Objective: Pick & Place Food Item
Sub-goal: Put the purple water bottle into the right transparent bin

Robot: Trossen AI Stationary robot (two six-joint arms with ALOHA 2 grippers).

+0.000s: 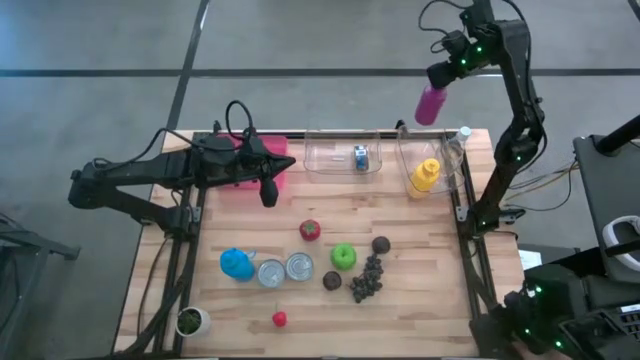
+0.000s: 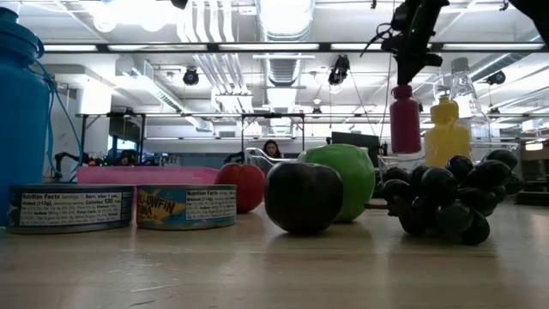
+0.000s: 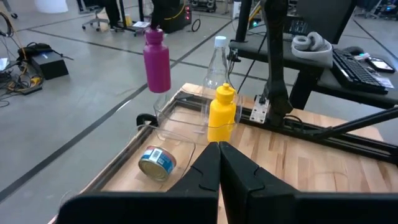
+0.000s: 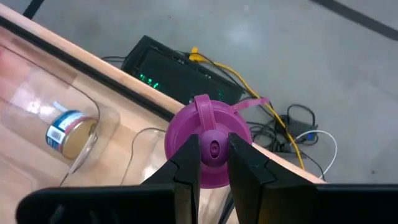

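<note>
- Right gripper [image 4: 213, 163]: fingers clamped on the cap of the magenta bottle [image 1: 432, 103], held high over the tabletop's [image 1: 420, 300] far right edge.
- Lower it vertically into the clear bin [image 1: 432, 150] beside the yellow bottle [image 1: 425, 176]; avoid contact.
- Left gripper [image 3: 219, 163]: fingers together, waiting near the far left edge.

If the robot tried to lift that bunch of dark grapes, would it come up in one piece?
Probably mostly. The grapes look joined in one cluster, so they would likely lift together but sag loosely. Their round, glossy skins may slip between fingers, and a hard squeeze could crush one. If pushed, the bunch would probably drag or shift rather than roll far.
</note>
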